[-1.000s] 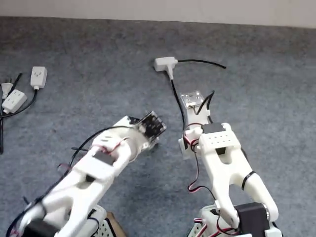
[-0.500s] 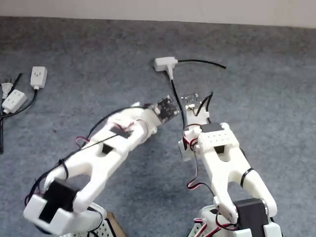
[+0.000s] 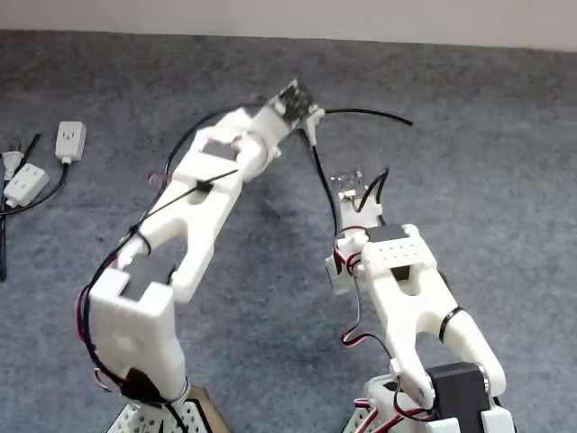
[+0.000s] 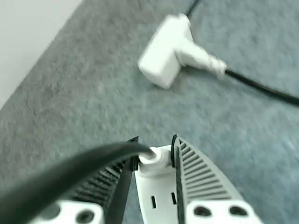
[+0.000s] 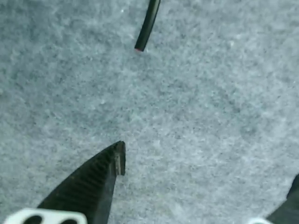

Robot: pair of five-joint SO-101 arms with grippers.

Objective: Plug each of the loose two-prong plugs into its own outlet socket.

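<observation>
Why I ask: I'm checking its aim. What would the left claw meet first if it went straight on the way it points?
Most likely the white plug lying on the carpet ahead of the left claw, which is shut on a white socket. Its distance is unclear.

White plastic arms (image 3: 203, 185), black servos (image 3: 458, 392), red-black cables (image 3: 357, 317); ribbed black pincer fingers (image 5: 93, 186).

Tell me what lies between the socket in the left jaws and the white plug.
Bare grey carpet, in the left wrist view; socket and white plug are apart.
</observation>
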